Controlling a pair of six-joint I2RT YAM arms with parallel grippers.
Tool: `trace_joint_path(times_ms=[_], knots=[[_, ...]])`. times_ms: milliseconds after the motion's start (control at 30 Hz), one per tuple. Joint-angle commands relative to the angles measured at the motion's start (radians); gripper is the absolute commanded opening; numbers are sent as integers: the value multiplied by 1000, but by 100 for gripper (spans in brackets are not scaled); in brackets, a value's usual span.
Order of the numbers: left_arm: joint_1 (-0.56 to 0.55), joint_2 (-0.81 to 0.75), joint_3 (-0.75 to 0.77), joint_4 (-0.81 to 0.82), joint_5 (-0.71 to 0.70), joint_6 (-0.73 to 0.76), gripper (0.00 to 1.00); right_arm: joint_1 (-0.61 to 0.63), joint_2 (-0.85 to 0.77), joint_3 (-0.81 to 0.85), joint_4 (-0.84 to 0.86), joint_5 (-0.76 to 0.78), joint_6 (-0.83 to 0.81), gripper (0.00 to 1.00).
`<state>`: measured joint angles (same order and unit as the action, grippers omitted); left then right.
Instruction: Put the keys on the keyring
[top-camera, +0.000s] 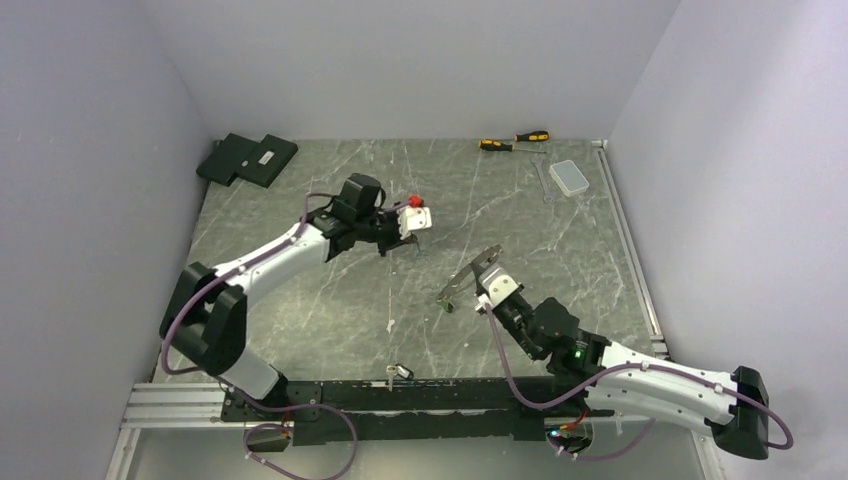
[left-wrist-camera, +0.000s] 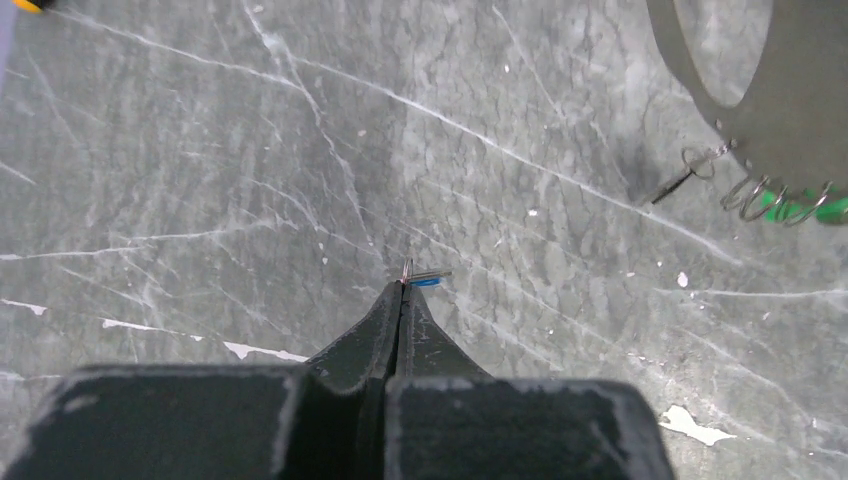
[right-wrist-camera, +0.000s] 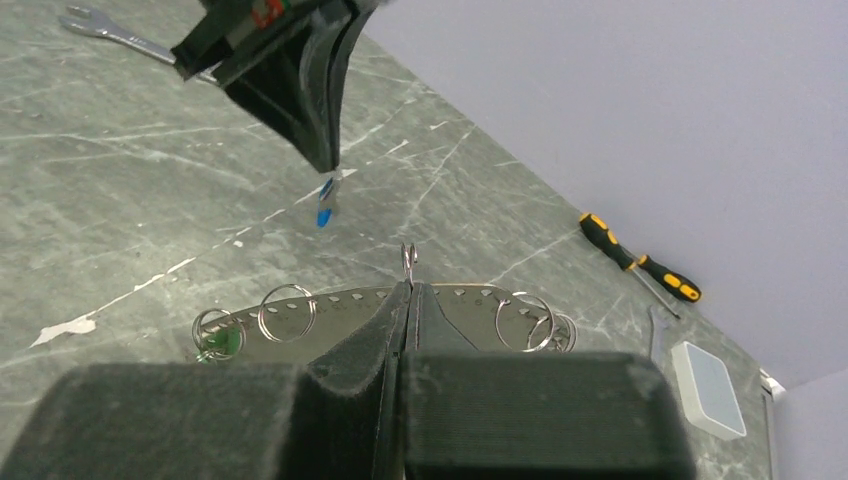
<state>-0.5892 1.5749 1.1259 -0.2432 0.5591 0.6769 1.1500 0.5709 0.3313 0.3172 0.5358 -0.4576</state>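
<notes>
Looking from above, the left gripper (top-camera: 418, 236) and right gripper (top-camera: 486, 278) stand apart over a grey marbled table (top-camera: 330, 300) between pale walls (top-camera: 420, 60). Left wrist: fingers (left-wrist-camera: 420, 330) pressed together pinch the blue key (left-wrist-camera: 427, 282). Right wrist: closed fingers (right-wrist-camera: 430, 320) clamp the flat perforated keyring (right-wrist-camera: 330, 295), with the green key (right-wrist-camera: 218, 343) at its left end.

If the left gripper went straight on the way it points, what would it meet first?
Probably the bare table top. The left gripper, shut on the blue key, points down at it, so the key would touch first. The keyring lies off to the right of that line. Depth is uncertain.
</notes>
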Motion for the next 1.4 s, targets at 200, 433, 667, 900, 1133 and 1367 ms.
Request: trace_joint_path(times_ms=[200, 433, 667, 900, 1133, 1367], knots=[[35, -220, -136, 141, 72, -160, 0, 1, 77, 66, 42, -125, 21, 0], [36, -369, -191, 74, 94, -140, 0, 0, 175, 115, 44, -231, 22, 0], [32, -545, -357, 218, 172, -87, 0, -14, 265, 152, 59, -376, -9, 0], [24, -633, -442, 277, 123, -52, 0, -100, 288, 215, -6, -609, -1, 0], [15, -635, -445, 271, 131, -42, 0, -159, 338, 288, -106, -747, -27, 0], [14, -620, -446, 273, 142, -42, 0, -207, 373, 321, -149, -830, -41, 0]])
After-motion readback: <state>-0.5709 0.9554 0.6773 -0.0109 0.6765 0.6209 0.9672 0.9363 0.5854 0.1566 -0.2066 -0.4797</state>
